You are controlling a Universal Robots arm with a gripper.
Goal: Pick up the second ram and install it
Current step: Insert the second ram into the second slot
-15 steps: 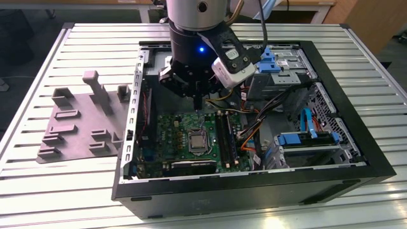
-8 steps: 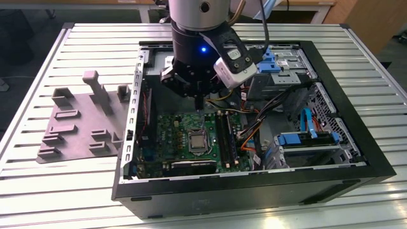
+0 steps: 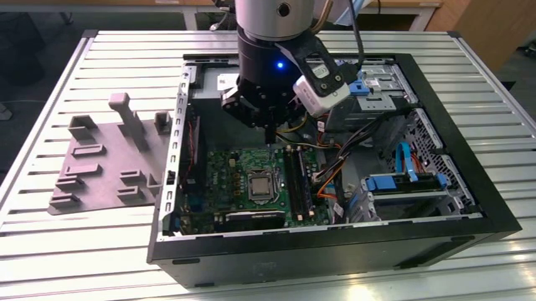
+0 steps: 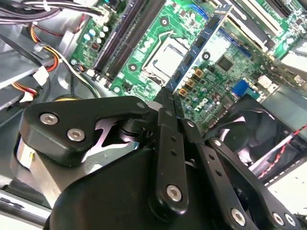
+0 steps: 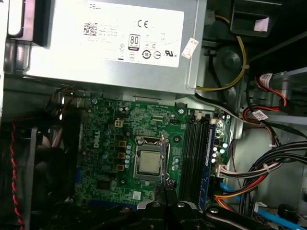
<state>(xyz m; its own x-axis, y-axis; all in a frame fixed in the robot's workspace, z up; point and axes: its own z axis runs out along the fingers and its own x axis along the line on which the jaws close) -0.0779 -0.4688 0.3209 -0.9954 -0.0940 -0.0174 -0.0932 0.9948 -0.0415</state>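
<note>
A slatted metal tabletop (image 3: 100,56) carries an open black computer case (image 3: 335,251), with a grey holder (image 3: 100,169) lying beside it on the exterior view's left. The arm reaches down into the case and its gripper (image 3: 268,127) hangs over the green board (image 3: 238,164). In the second wrist view the fingers (image 4: 170,143) are clamped together on the ram (image 4: 197,48), a thin stick with a row of dark chips that runs straight out from the fingertips. The first wrist view catches the stick edge-on, as a thin dark line above the rim of the processor socket (image 5: 148,163). The long black slots (image 5: 194,153) lie just beside it, on the far side of the socket rim and toward the cables (image 5: 268,167). The ram's long axis looks parallel to the slots, so it appears lined up in direction but offset sideways, not yet over a slot. In the exterior view the slots sit to the exterior view's right of the gripper. A blue strip runs along the outermost slot; whether that is a seated stick cannot be told. The ram appears clear of the board, not yet seated
</note>
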